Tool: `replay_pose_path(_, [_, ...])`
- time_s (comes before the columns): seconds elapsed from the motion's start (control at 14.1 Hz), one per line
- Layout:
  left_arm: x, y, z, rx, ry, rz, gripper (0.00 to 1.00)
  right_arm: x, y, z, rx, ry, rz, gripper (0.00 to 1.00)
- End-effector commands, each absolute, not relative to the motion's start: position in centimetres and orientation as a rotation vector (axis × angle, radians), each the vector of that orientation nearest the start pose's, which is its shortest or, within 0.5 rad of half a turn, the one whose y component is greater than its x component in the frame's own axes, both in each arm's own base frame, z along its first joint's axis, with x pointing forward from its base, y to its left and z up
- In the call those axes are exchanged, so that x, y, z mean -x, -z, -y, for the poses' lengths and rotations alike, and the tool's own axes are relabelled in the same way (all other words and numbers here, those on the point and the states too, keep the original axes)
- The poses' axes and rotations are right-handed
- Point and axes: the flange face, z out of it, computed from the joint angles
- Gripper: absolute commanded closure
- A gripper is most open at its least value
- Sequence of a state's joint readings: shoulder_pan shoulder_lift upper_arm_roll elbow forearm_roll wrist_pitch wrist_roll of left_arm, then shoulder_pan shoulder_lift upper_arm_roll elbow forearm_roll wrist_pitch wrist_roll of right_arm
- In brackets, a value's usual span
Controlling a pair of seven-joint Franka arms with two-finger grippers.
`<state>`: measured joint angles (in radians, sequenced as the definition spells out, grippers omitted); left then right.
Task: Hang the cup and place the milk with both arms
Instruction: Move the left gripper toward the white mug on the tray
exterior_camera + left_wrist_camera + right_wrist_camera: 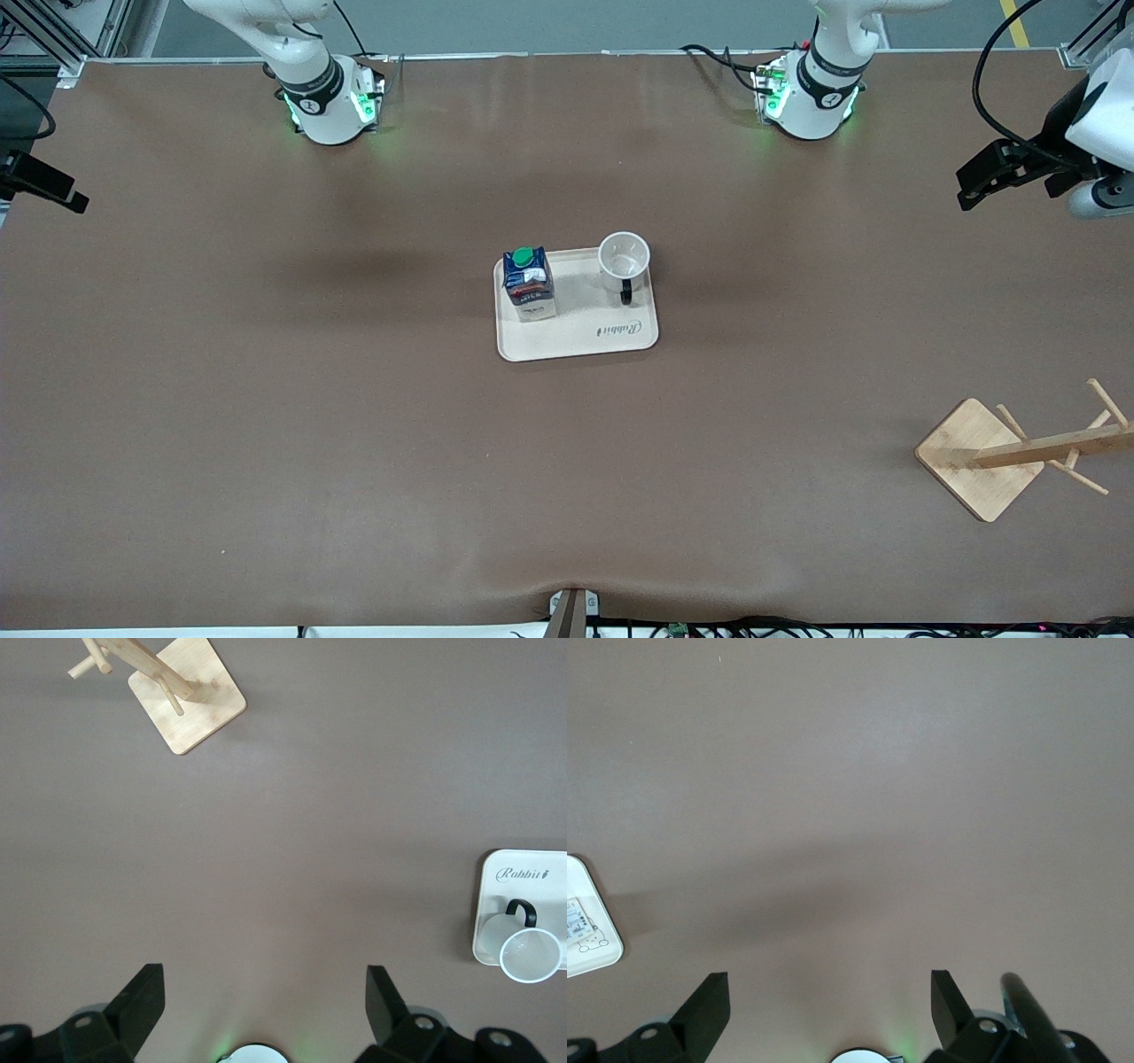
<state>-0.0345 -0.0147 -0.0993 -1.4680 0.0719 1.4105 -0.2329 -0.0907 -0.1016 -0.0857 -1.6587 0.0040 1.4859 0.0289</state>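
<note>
I see the milk [529, 283] standing upright on the beige tray [576, 341] in the middle of the bench [266, 399]. The cup [624, 258] stands on the same tray, toward the left arm's end, its mouth up and its black handle pointing to the front camera. The wooden rack [1010, 452] stands well apart, near the left arm's end. The left tool [266, 997] hangs over bare bench with fingers spread. The right tool [830, 997] is also spread, over bare bench.

Milk [529, 283] & cup [624, 260] side by side on tray [585, 341], mid-table; rack [992, 456] nearer cam, toward left arm's end.
</note>
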Motion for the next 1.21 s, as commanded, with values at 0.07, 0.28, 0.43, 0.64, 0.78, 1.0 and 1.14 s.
replay_pose_path(0.07, [-52.8,-67.2,6.5,3.048,-0.048,0.169,0.00,-50.5,-63.6,9.6,3.089,-0.104,-0.328,0.00])
replay_pose_path(0.28, [-53.5,-65.1,9.1,3.036,-0.101,0.097,0.00,-50.5,-63.6,9.6,3.089,-0.104,-0.328,0.00])
replay_pose_path(0.43, [-53.6,-62.2,12.1,3.021,-0.171,0.059,0.00,-50.5,-63.6,9.6,3.089,-0.104,-0.328,0.00])
replay_pose_path(0.64, [-52.7,-55.0,18.6,2.995,-0.196,0.092,0.00,-50.5,-63.6,9.6,3.089,-0.104,-0.328,0.00])
replay_pose_path(0.78, [-51.6,-49.9,23.1,3.012,-0.125,0.133,0.00,-50.5,-63.6,9.5,3.089,-0.104,-0.325,0.00])
replay_pose_path(1.0, [-49.8,-42.3,28.1,3.037,-0.090,0.224,0.00,-50.8,-63.2,8.9,3.091,-0.116,-0.304,0.00])
replay_pose_path(1.14, [-48.0,-37.9,32.4,3.054,-0.114,0.259,0.00,-50.9,-63.2,8.9,3.091,-0.116,-0.309,0.00])
